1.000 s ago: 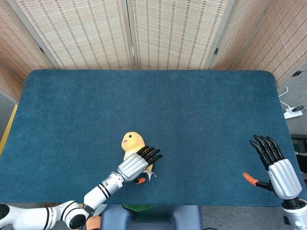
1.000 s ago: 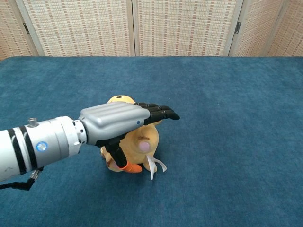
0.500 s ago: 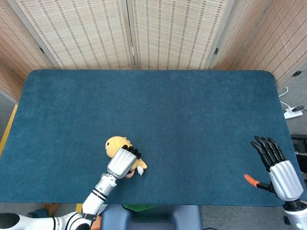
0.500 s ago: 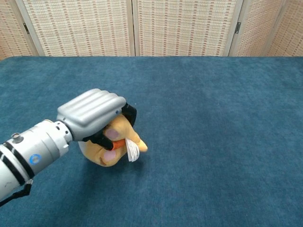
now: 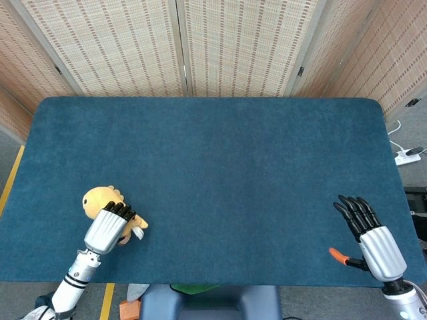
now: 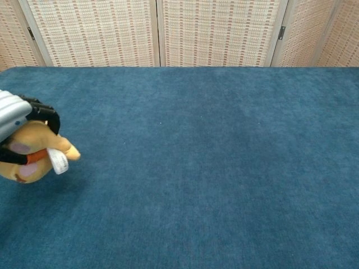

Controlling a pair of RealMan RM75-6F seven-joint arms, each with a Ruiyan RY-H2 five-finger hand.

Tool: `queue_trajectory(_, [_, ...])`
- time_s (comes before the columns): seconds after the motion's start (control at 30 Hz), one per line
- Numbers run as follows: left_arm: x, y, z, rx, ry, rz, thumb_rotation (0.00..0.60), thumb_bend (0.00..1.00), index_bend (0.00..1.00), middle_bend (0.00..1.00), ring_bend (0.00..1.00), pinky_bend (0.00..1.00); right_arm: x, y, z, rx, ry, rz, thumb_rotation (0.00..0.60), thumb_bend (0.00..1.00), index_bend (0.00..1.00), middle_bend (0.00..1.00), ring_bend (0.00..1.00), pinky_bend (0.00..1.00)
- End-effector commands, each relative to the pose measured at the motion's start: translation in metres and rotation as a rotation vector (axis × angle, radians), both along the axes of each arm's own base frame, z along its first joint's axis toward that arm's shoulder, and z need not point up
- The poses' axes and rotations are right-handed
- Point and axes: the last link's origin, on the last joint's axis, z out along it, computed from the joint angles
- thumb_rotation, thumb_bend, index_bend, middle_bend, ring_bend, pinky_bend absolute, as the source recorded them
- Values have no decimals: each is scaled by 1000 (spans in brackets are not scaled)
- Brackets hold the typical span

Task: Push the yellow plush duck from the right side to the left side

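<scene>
The yellow plush duck is held in my left hand just above the front left of the blue table. My left hand lies over its body with fingers curled around it. In the chest view the duck sits at the far left edge, the left hand wrapped over its top and mostly cut off by the frame. A white tag sticks out from the duck. My right hand hovers at the front right with fingers spread, holding nothing.
Woven folding screens stand behind the table. A white power strip lies on the floor off the right edge. The table's left edge runs close to the duck.
My left hand has carried the duck from the front centre far to the left, and its fingers went from flat to curled over it. The right hand shifted slightly left.
</scene>
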Motion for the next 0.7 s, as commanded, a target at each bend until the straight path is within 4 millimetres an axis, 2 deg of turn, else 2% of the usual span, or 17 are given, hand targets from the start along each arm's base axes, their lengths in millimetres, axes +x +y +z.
queue_trajectory(0.03, [-51, -19, -1, -121, 47, 38, 600, 686, 687, 713, 670, 822, -3, -2, 4, -6, -7, -26, 600, 33, 0, 0, 0, 0])
queue_trajectory(0.1, [-61, -23, -6, -157, 85, 21, 600, 616, 645, 645, 611, 756, -4, -2, 5, -13, -11, -38, 600, 33, 0, 0, 0, 0])
queue_trajectory(0.13, [-66, -24, -8, -172, 119, 11, 600, 555, 562, 558, 530, 665, -4, -1, 5, -12, -15, -40, 600, 33, 0, 0, 0, 0])
queue_trajectory(0.17, [-73, -24, -12, -192, 160, 15, 600, 485, 405, 412, 400, 530, -5, -1, 4, -10, -16, -43, 600, 33, 0, 0, 0, 0])
queue_trajectory(0.2, [-77, -24, -15, -206, 181, 30, 600, 451, 291, 314, 319, 451, -5, -1, 3, -7, -16, -46, 600, 33, 0, 0, 0, 0])
queue_trajectory(0.27, [-82, -26, -18, -249, 171, 75, 600, 369, 35, 55, 88, 246, -7, 0, 3, 0, -11, -51, 600, 34, 0, 0, 0, 0])
queue_trajectory(0.33, [-80, -27, -15, -271, 105, 104, 600, 305, 0, 0, 6, 168, -7, 0, 4, -7, -10, -55, 600, 34, 0, 0, 0, 0])
queue_trajectory(0.43, [-69, -29, -5, -294, -76, 124, 600, 254, 0, 0, 0, 137, -8, 0, 5, -12, -11, -56, 600, 42, 0, 0, 0, 0])
queue_trajectory(0.57, [-55, -31, 9, -368, -345, 165, 600, 235, 0, 0, 0, 108, -7, 1, 4, 10, -16, -52, 600, 55, 0, 0, 0, 0])
queue_trajectory(0.7, [-43, -37, 23, -408, -464, 162, 600, 234, 0, 0, 0, 94, -6, 3, 7, 8, -26, -44, 600, 64, 0, 0, 0, 0])
